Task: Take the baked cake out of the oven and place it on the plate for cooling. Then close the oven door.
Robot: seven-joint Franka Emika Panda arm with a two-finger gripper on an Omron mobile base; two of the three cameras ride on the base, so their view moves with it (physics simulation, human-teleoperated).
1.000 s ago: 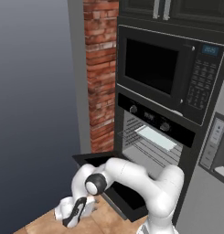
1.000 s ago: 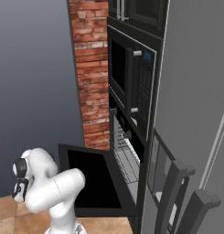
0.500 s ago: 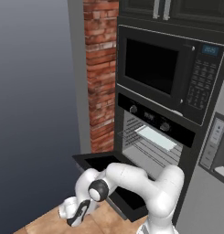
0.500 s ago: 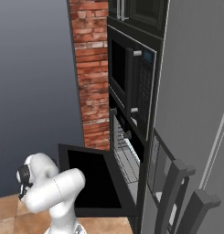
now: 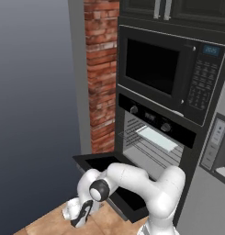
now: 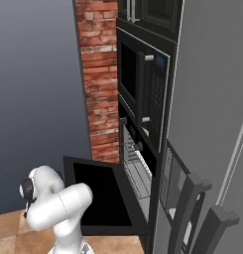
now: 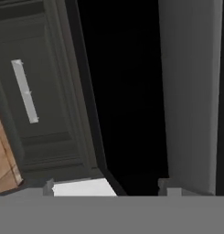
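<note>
A: Where was the oven [image 5: 153, 137]?

B: Built into the dark cabinet wall, right below the black microwave [image 5: 171, 75], w/ a brick column [image 5: 102, 73] to its left in the left base view. Two round knobs sat on its control strip. The oven door [image 5: 111, 183] was dropped fully open, lying about flat, dark glass side up. Inside, a wire rack [image 5: 148, 147] carried a flat pale item; couldn't tell what it was.

A: And the arm?

B: White arm [image 5: 141, 183] bent low in front of the open door, hand down near the tan floor [image 5: 49, 220] at the door's left front corner. The fingers [image 5: 80, 214] pointed toward the cabinet front.

A: Fingers open or closed?

B: Looked parted, nothing seen between them, but too small and dark to be sure, so can't tell for certain.

A: Other side?

B: Right base view showed the door's broad dark face beside the arm's white elbow [image 6: 58, 206], rack wires poking from the cavity. Hand view showed a dark cabinet panel [image 7: 35, 91] w/ a pale bar handle [image 7: 24, 91], tilted.
</note>
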